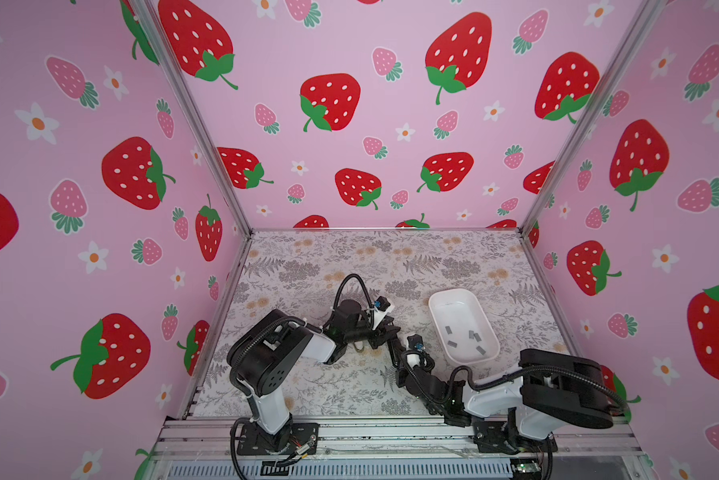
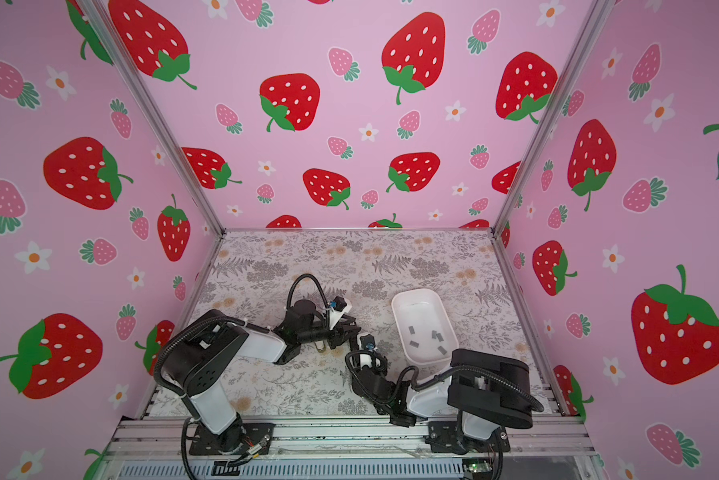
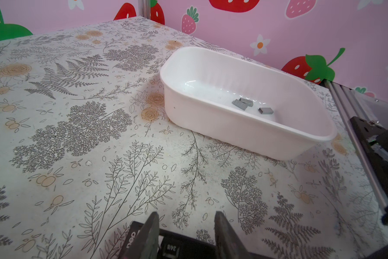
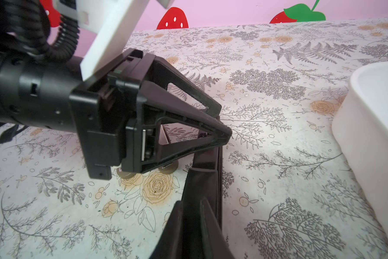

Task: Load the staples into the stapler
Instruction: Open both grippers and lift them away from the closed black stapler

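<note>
1. Floral bench; strawberry walls.
2. Staples in white tray: likely light, slick, brittle; pinch long sides.
3. Left pincer part-open over stapler, grip unclear; right pincer narrow, closed on stapler's near end.

The left arm rises from its near-left base, folds at the elbow and reaches right toward the middle. The left gripper is held low, fingers set apart. The right arm stretches low and leftward from the near-right base. The right gripper points far, part shut on the stapler, its tip just beside the left gripper.
</note>
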Controlling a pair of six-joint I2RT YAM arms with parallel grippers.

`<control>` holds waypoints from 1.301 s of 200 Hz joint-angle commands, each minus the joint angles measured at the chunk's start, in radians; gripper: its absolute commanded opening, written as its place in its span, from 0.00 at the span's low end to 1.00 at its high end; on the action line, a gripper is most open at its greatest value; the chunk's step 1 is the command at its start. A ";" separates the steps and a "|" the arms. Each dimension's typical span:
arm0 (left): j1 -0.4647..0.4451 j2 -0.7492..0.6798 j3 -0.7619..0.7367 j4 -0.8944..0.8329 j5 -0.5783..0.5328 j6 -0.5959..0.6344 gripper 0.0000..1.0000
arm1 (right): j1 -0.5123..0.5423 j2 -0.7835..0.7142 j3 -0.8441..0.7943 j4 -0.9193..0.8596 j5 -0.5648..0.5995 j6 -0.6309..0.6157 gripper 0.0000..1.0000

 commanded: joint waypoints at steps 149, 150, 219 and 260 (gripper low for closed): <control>0.002 0.034 0.050 -0.017 -0.017 0.029 0.38 | -0.002 0.229 -0.034 -0.047 -0.052 0.102 0.17; 0.003 0.033 0.049 -0.016 -0.017 0.027 0.38 | -0.002 0.225 -0.034 -0.049 -0.051 0.100 0.17; 0.003 -0.098 0.072 -0.134 -0.201 -0.060 0.46 | -0.003 -0.041 0.138 -0.340 0.049 -0.028 0.30; 0.003 -0.247 0.091 -0.288 -0.370 -0.144 0.58 | -0.052 -0.225 0.216 -0.511 0.104 -0.074 0.51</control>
